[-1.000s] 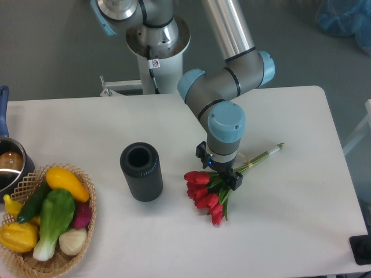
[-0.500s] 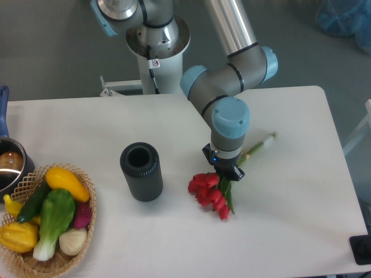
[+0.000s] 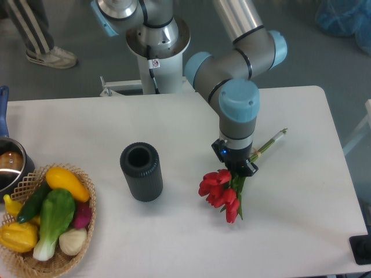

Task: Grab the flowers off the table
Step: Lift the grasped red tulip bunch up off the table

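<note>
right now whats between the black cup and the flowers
Nothing: in the fixed camera view only bare white table lies between the black cup and the flowers, which the tool grips.

One white flat bench with rounded corners point(image 3: 116, 124) is carrying everything here. One bunch of red tulips with green stems point(image 3: 223, 189) is showing, though the separate blooms are crowding too closely for me to count. One dark cylindrical open-topped cup point(image 3: 141, 171) is standing alone. One woven wicker basket point(image 3: 40, 265) is sitting at the corner, holding three yellow vegetables point(image 3: 67, 183), one dark green cucumber point(image 3: 32, 204), one green-and-white bok choy point(image 3: 53, 220), one purplish-red vegetable point(image 3: 82, 215) and one pale onion-like bulb point(image 3: 72, 241). One metal pot point(image 3: 10, 165) is peeking in at the edge. One grey-and-blue robot arm point(image 3: 237, 110) is reaching over, ending in one black pincer point(image 3: 237, 167).
</note>
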### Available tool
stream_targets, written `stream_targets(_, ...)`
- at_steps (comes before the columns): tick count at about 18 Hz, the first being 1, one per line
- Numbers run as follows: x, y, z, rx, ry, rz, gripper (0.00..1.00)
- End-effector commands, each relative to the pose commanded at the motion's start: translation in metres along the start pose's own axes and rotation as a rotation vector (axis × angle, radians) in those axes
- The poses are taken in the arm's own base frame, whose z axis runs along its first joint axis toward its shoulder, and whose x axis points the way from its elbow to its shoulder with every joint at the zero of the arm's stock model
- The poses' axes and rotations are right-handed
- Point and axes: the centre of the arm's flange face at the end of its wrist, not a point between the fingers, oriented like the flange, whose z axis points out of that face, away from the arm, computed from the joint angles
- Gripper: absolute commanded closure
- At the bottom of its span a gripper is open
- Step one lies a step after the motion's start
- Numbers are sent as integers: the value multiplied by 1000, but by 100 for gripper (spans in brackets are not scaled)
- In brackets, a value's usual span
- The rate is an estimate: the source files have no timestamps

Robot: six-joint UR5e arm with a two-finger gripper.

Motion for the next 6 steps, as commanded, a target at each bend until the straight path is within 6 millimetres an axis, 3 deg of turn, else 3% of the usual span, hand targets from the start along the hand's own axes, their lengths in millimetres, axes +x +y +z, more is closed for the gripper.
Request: stream_targets(6,-22,-3,-58,2,4,0,100)
